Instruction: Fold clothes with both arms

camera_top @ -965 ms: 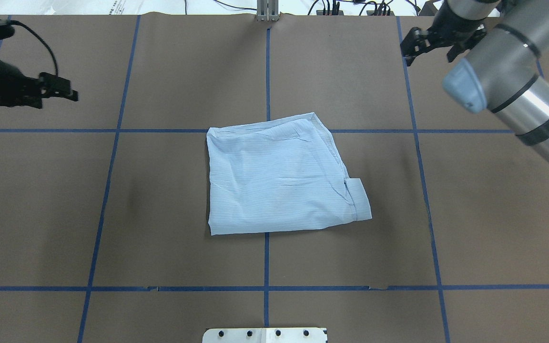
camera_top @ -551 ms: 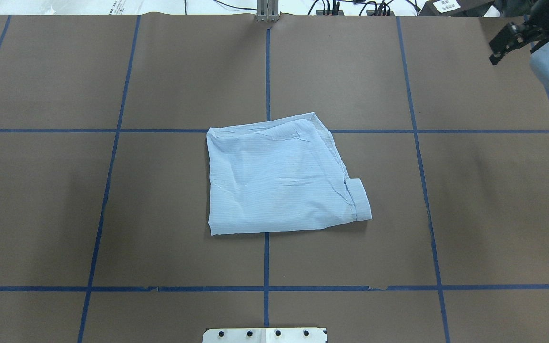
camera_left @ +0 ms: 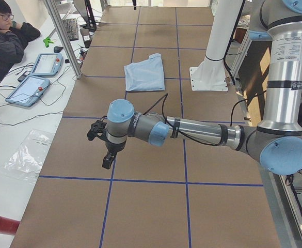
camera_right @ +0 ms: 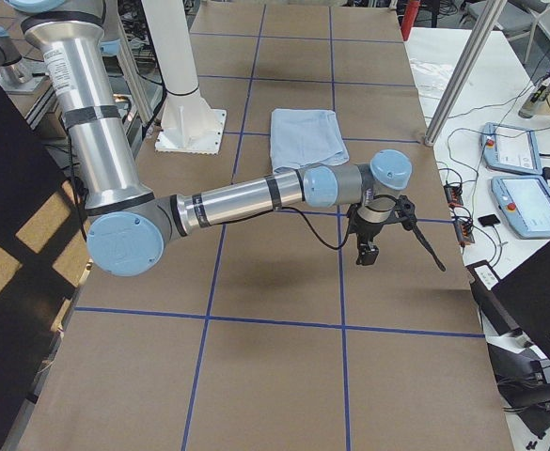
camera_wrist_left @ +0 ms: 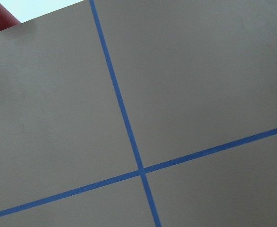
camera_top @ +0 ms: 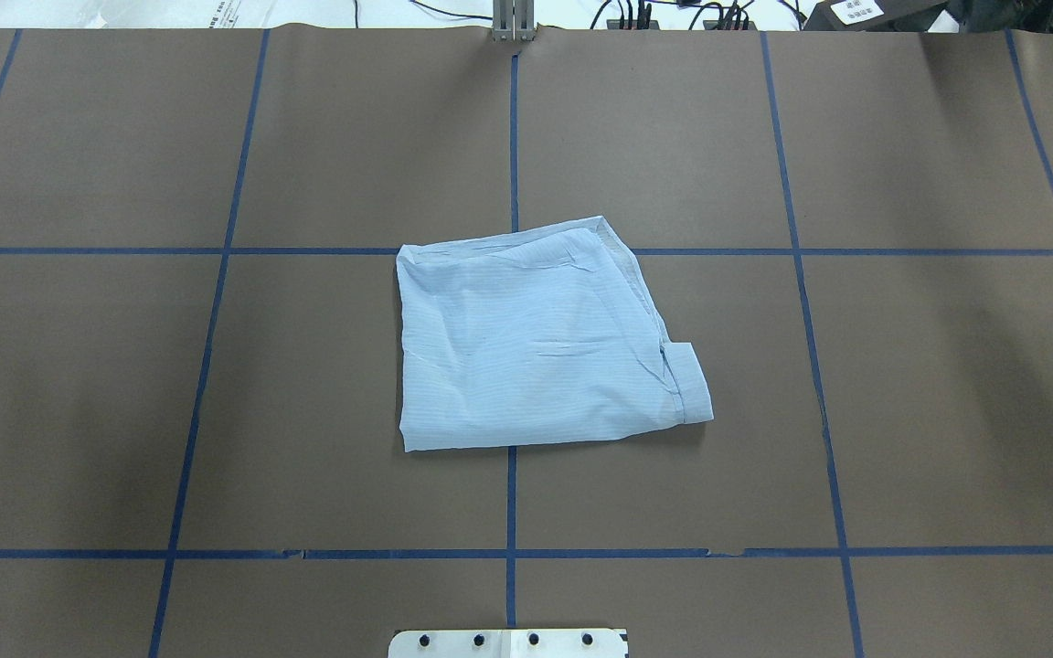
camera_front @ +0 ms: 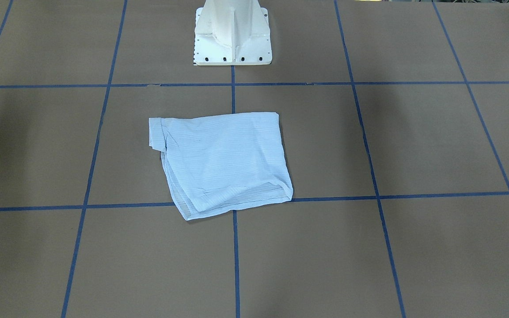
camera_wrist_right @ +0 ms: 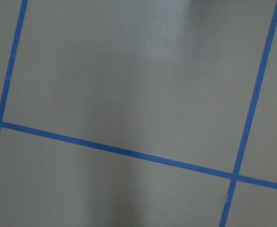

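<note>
Shirt: the light blue, finely striped thin shirt (camera_top: 536, 338) lies flat around the middle of the brown paper-covered tabletop with blue tape grid lines (camera_top: 307, 137), well away from every edge, across the centre tape line.

Shape of it: a compact, roughly square packet in several layers. One side runs at a slant, and a cuff pokes out at the corner nearest the robot on its right side.

Left gripper: the black two-finger left gripper (camera_left: 108, 157) hangs over bare paper toward the tabletop's left end, well apart from the shirt. Can't tell if the fingers are spread or pressed together (only the side camera catches it).

Right gripper: the black two-finger right gripper (camera_right: 367, 249) is out toward the right end, nothing fabric near it. Can't tell its fingers either.

Done so far: I'd say the folding is basically finished, with sleeves and body tucked into one bundle.

Left to do: maybe squaring that slanted side or tucking the cuff in, if anything.
</note>
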`<state>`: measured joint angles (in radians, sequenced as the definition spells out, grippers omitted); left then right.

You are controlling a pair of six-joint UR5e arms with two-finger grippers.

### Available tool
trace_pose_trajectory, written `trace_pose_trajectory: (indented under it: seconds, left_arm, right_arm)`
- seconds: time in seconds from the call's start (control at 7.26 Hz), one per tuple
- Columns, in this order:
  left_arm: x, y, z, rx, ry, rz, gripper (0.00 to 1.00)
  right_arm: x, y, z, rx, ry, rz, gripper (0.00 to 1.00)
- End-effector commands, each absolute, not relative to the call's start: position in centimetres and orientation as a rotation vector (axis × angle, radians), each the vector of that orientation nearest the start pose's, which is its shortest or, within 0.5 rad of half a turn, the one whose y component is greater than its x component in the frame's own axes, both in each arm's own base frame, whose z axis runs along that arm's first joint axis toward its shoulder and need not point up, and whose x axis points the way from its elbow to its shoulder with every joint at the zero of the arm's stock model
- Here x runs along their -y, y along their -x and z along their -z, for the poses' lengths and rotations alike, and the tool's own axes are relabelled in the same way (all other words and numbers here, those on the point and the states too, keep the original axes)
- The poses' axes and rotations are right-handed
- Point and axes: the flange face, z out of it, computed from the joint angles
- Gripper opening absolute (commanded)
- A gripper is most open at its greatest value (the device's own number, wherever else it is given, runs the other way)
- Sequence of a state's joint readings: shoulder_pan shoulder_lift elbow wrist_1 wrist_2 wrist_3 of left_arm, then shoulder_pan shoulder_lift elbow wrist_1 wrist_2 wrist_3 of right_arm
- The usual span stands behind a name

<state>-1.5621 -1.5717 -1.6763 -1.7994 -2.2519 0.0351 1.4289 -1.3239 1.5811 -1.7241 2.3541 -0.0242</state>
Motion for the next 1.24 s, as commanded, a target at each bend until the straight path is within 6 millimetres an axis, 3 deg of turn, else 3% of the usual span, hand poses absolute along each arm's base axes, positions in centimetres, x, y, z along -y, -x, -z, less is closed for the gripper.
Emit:
trace_pose_trajectory:
  seconds: [0.0, 0.41, 0.69, 1.1]
  left_arm:
    - [49.9, 7.5, -61.8, -0.671, -0.311, -0.079, 1.00]
    - [48.9, 7.4, -64.6, -0.674, -0.244, -0.049, 1.00]
    - [48.2, 7.3, -65.7, -0.679, -0.094, 0.002, 1.00]
    - [47.7, 6.2, -63.3, -0.835, -0.011, 0.028, 1.00]
  right_arm:
    - [56.5, 0.0, -57.5, 0.786, -0.018, 0.160, 1.00]
    - [55.9, 0.0, -59.5, 0.790, 0.026, 0.126, 1.00]
    - [55.8, 0.0, -59.5, 0.788, 0.030, 0.117, 1.00]
    - [55.6, -0.1, -59.8, 0.788, 0.037, 0.105, 1.00]
